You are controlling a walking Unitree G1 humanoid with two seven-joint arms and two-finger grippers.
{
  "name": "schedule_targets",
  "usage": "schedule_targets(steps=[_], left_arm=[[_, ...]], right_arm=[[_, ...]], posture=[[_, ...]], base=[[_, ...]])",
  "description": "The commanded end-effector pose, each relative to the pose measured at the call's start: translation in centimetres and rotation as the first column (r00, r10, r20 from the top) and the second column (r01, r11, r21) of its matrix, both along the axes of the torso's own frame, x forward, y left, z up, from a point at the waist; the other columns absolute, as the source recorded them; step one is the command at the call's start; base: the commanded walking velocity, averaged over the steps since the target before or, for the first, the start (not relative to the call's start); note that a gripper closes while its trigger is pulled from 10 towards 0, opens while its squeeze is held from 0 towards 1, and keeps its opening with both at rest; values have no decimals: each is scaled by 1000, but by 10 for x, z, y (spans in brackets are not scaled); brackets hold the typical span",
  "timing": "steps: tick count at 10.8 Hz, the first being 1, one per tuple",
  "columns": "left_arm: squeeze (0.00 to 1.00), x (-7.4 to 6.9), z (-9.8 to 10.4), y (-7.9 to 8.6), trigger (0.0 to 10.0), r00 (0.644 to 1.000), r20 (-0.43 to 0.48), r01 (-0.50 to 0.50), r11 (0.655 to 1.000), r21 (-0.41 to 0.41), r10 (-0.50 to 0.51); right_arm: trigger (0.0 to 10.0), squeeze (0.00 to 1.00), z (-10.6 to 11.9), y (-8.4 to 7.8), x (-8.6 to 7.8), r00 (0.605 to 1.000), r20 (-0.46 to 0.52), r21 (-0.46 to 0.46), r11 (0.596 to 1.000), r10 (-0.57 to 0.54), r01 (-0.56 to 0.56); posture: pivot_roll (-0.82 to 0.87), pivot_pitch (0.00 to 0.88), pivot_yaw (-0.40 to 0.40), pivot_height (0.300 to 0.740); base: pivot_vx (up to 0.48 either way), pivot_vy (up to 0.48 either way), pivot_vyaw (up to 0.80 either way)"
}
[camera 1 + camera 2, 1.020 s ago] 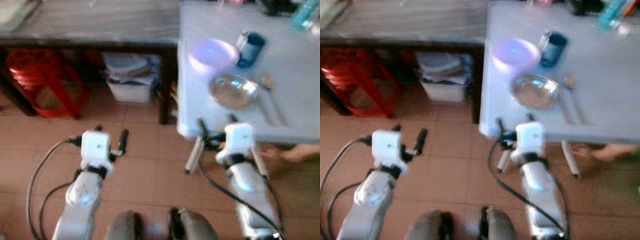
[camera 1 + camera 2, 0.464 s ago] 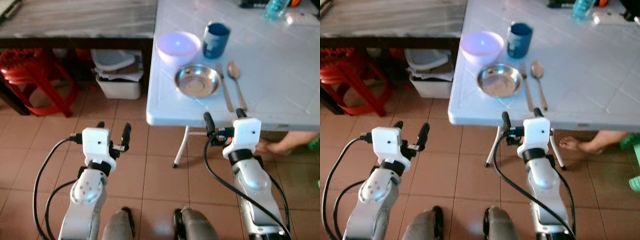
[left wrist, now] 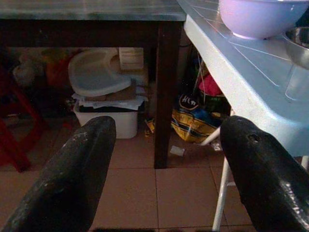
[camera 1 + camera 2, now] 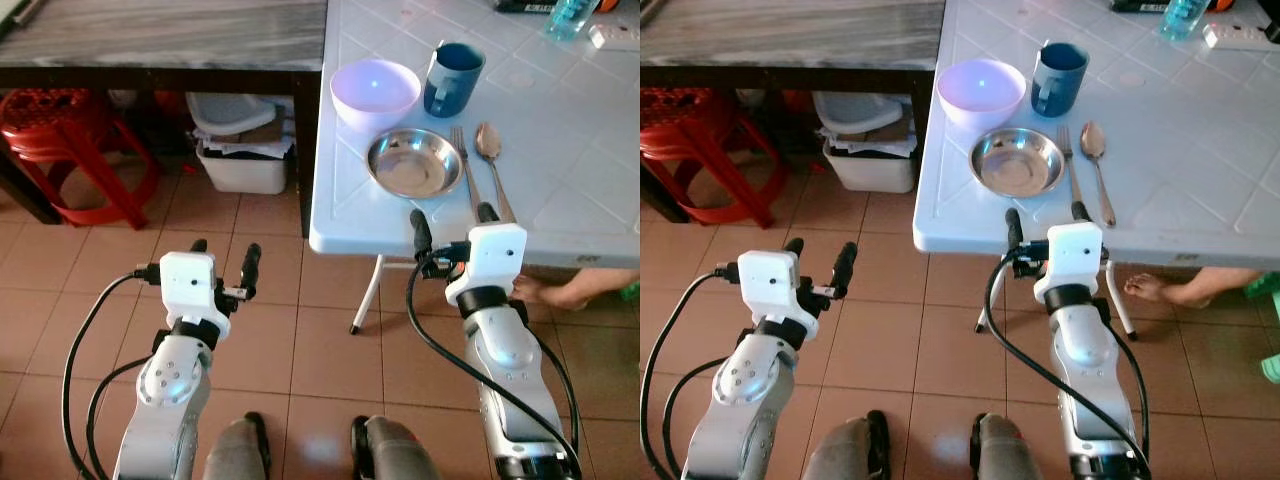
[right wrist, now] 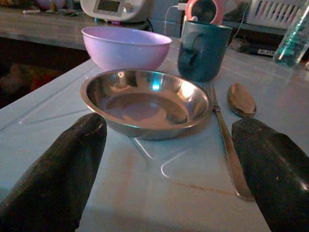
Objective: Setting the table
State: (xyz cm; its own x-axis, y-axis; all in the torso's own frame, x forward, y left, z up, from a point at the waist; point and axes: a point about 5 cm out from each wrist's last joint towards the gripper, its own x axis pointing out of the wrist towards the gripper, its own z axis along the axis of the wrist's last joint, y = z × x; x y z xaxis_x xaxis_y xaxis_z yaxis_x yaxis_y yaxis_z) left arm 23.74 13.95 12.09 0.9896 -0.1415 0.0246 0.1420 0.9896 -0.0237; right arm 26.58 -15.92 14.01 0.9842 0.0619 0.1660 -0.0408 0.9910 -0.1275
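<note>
Yellow bag [image 3: 194, 119] w/ logo (unreadable)

Open table corner ahead, place setting packed together near the edge

The right gripper [image 4: 449, 226] sits at the near edge of the white table [image 4: 570, 200] with its fingers spread; straight ahead the steel dish [image 4: 414, 162] blocks the way, with the fork [image 4: 466, 165] and spoon [image 4: 490, 155] just beside it, and the purple bowl [image 4: 374, 92] and blue mug [image 4: 452, 78] close behind. Bare tabletop lies to the right of the spoon. The left gripper [image 4: 224, 262], fingers apart, hangs over bare floor tiles; the dark wooden table [image 4: 160, 45], its leg [image 3: 165, 96], a white bin [image 4: 240, 165] and a red stool [image 4: 70, 150] stand ahead.
</note>
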Motion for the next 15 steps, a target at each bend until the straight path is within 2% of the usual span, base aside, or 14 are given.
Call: schedule_targets(steps=[1,4,11,12,15], left_arm=[[0,-1,3,0,10000,1000,7,8,1000,-1,-8],[0,0,2,1,10000,1000,-3,-14,1000,0,14],[0,2,2,2,10000,1000,-1,-26,1000,7,26],[0,3,3,3,10000,999,16,-51,998,37,51],[0,3,4,9,10000,995,26,-98,995,21,97]], right_arm=[[10000,0,2,0,-2,1000,1,8,1000,-1,1],[10000,0,2,1,-1,1000,-4,4,1000,11,-11],[10000,0,-4,1,-3,999,-24,-2,1000,25,-25],[10000,0,-4,1,-3,999,-25,-2,1000,26,-26],[10000,0,-3,-1,-4,1000,-24,2,1000,12,-12]], posture=[[-30,191,23,740],[-33,187,20,740],[-36,184,19,740],[-36,184,19,740],[-34,184,20,740]], base=[[255,0,0],[0,-86,-675],[0,-391,0],[0,0,0],[0,0,0]])
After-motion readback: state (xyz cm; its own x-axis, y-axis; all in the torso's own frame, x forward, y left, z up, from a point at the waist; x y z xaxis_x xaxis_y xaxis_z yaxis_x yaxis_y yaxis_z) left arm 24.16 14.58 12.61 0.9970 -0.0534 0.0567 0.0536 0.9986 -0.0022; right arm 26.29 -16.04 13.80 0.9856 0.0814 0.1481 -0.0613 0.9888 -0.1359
